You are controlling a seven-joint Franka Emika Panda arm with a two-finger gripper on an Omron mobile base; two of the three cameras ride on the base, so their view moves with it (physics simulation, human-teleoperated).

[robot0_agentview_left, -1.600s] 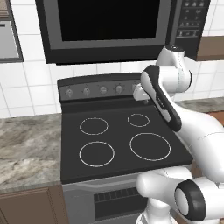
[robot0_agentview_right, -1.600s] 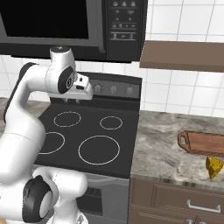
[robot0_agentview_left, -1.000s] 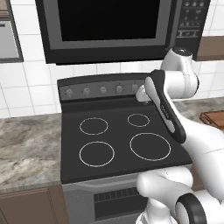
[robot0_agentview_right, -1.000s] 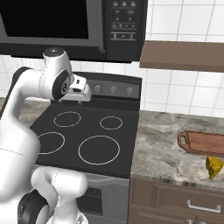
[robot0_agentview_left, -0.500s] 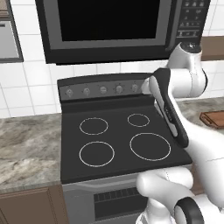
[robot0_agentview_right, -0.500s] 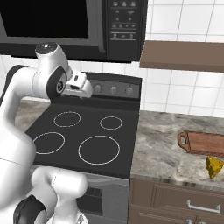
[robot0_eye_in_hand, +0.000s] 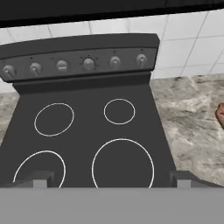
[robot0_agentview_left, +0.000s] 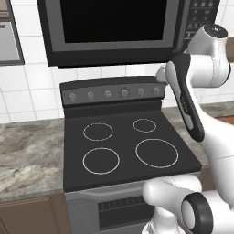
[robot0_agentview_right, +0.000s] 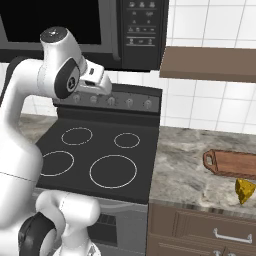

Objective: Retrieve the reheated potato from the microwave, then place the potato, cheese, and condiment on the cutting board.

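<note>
In your hand view the gripper (robot0_eye_in_hand: 112, 181) looks down over the black stove (robot0_eye_in_hand: 87, 144); you see two finger tips (robot0_eye_in_hand: 39, 180) set wide apart at the bottom, nothing between them, so the hand is released and empty. In both base views the arm is raised over the cooktop, wrist higher than the stove's knob panel (robot0_agentview_right: 111, 101), level with the microwave's lower part.

Near you, on the right counter (robot0_agentview_right: 190, 170), the cheese (robot0_agentview_right: 244, 190) sits close to the counter's front edge. Just behind it lies the cutting board (robot0_agentview_right: 234, 163), handle loop toward the stove, nothing on it as far as the right base view shows; whether cheese and board touch, you can't tell. A corner of the board also peeks in at the right edge of your hand view.

Further back, the microwave (robot0_agentview_left: 114, 29) hangs above the stove, door closed, glass dark, so the potato can't be seen through it. Button panel (robot0_agentview_right: 142, 27) on its right side. A wooden shelf (robot0_agentview_right: 210, 64) juts out right of it.
</note>
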